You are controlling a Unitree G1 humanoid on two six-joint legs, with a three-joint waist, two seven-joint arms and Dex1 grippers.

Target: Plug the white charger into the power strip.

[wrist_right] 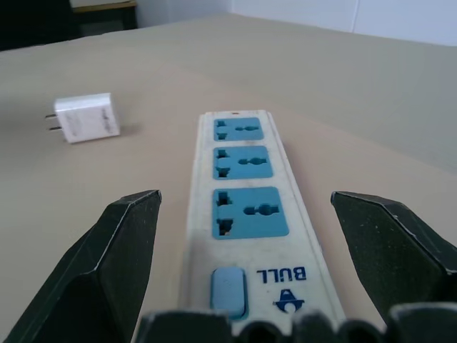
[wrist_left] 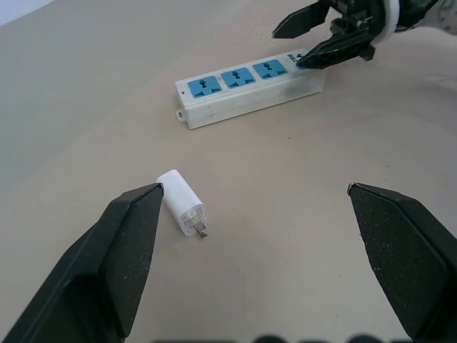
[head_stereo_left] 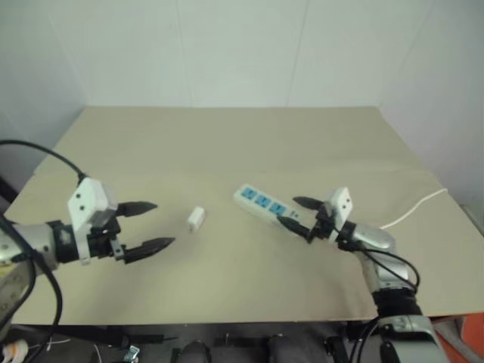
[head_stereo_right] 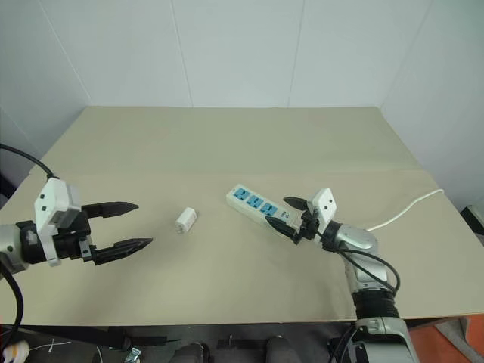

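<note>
the white charger (head_stereo_left: 196,219) lies flat near the middle of the table (head_stereo_left: 227,144). the power strip (head_stereo_left: 265,204) lies just right of it, toward the table's right edge. the left claw (head_stereo_left: 148,225) is spread wide and empty near the left edge. the right claw (head_stereo_left: 296,212) is spread wide around the strip's switch end, holding nothing.

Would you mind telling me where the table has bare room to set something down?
The far half of the table, behind the power strip and white charger, is bare, as is the near edge between the grippers. It is crowded around the strip's switch end, where the open right gripper sits.
</note>
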